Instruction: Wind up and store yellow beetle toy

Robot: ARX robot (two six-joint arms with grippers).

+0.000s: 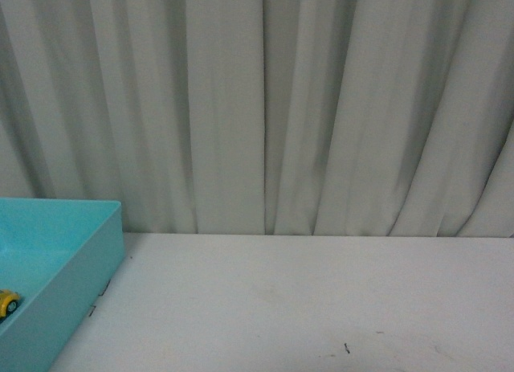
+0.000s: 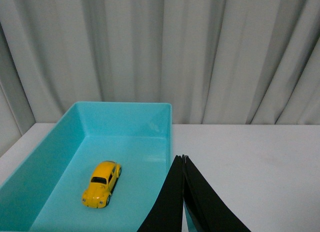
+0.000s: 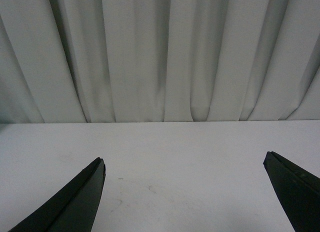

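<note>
The yellow beetle toy [image 2: 102,183] rests on its wheels on the floor of a turquoise bin [image 2: 125,111]. In the front view only a sliver of the yellow beetle toy [image 1: 8,302] shows at the left edge, inside the bin [image 1: 88,267]. My left gripper [image 2: 183,158] is shut with nothing in it, its black tips pressed together above the bin's near right wall, apart from the toy. Over bare white table, my right gripper [image 3: 184,161] is open and holds nothing. Neither arm shows in the front view.
A white table [image 1: 305,300] stretches to the right of the bin. A pale pleated curtain [image 1: 265,107] hangs right behind the table's far edge. Small dark marks [image 1: 346,348] dot the tabletop near the front.
</note>
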